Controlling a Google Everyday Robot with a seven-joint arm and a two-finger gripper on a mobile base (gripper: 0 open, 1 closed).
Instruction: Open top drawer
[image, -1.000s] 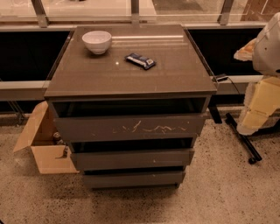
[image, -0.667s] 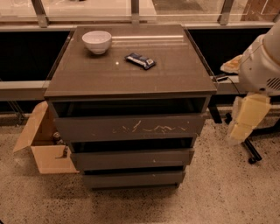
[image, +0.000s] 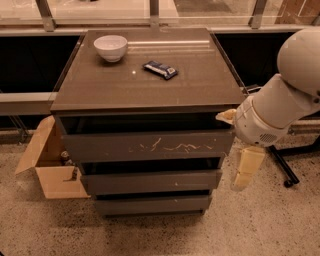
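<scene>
The top drawer (image: 150, 146) sits just under the surface (image: 195, 90). It is grey-brown, flat and handleless, with pale squiggly scratches across its middle. The arm (image: 285, 100) is cut off at the right edge. My tool (image: 246, 167) hangs just right of the drawer's end; it is fully open.

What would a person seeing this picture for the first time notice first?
The large white robot arm fills the right side, its gripper hanging beside the right end of the scratched top drawer. On the cabinet top sit a white bowl and a dark wrapped bar; an open cardboard box stands on the floor at left.
</scene>
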